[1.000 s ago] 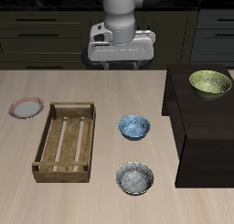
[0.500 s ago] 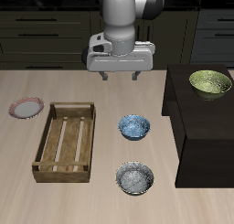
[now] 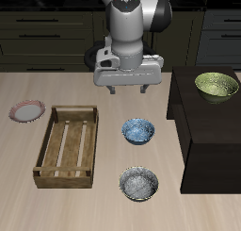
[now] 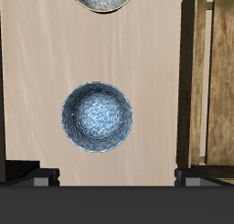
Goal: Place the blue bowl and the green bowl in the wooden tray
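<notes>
We are on the approach to the blue bowl (image 3: 138,131), which sits on the table just beside the wooden tray (image 3: 68,146). The gripper (image 3: 128,87) hangs above it, fingers spread and empty. Next: descend over its rim. The green bowl (image 3: 216,85) waits on the dark block (image 3: 207,131), well apart from the tray.

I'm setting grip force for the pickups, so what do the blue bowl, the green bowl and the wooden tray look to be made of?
The blue bowl looks like glazed ceramic: glossy speckled blue, with a lighter mottled inside. The green bowl seems the same kind, with an olive speckled glaze. The wooden tray looks like unfinished light-brown wood: plank sides, slatted bottom, visible grain. As these are renders, the materials are only apparent.
</notes>
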### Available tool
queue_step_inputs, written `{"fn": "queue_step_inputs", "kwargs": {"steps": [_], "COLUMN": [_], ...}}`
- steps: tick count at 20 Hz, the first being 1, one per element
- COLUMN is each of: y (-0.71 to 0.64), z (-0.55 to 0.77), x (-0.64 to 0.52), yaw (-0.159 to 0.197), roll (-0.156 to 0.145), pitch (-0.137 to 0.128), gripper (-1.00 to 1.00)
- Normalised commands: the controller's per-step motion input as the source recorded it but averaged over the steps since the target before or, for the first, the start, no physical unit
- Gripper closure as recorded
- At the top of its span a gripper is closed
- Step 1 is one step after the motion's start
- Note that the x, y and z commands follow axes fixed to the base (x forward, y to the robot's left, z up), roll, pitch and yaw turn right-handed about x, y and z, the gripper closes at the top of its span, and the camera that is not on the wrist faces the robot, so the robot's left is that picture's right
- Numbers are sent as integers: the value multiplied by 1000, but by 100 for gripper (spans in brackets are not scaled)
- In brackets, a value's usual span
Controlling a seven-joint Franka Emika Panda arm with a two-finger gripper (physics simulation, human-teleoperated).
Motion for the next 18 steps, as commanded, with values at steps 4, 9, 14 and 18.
{"fn": "queue_step_inputs", "kwargs": {"steps": [4, 9, 14, 18], "y": [98, 11, -53, 4], "z": [-232, -291, -184, -187], "x": [97, 162, 122, 62], "yaw": [10, -6, -19, 5], "roll": [4, -5, -22, 0], "pitch": [15, 21, 24, 0], "gripper": [-100, -100, -100, -100]}}
